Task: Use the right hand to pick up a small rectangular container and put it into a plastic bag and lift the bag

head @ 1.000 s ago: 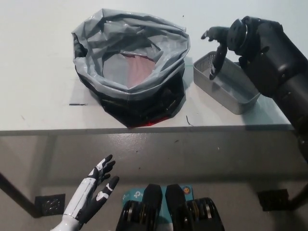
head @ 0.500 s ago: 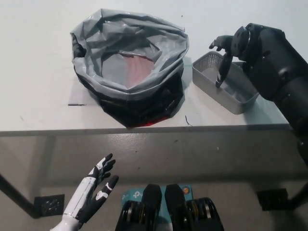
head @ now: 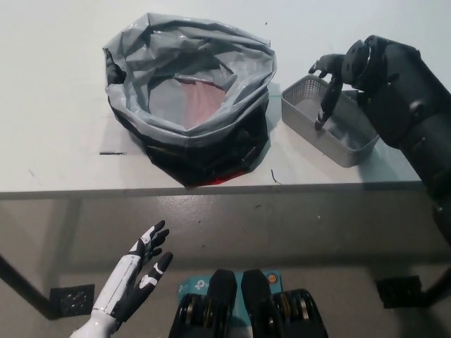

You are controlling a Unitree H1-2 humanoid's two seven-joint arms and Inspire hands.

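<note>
A small grey rectangular container (head: 310,125) with perforated walls lies on the white table (head: 49,127), right of the bag. My black right hand (head: 332,83) hovers over the container with fingers spread and pointing down into it, holding nothing. The plastic bag (head: 189,98) stands open at the table's middle, grey inside and black outside, with something red showing at its bottom. My white left hand (head: 137,274) rests low at the lower left, below the table edge, fingers apart.
The table's front edge (head: 211,190) runs across the picture's middle. A thin dark mark (head: 113,153) lies on the table left of the bag. Below the edge is grey floor with dark table feet (head: 73,299) at both sides.
My right hand has moved slightly right and down over the container, its fingers dipping inside. The container has not moved. The left hand has barely moved.
</note>
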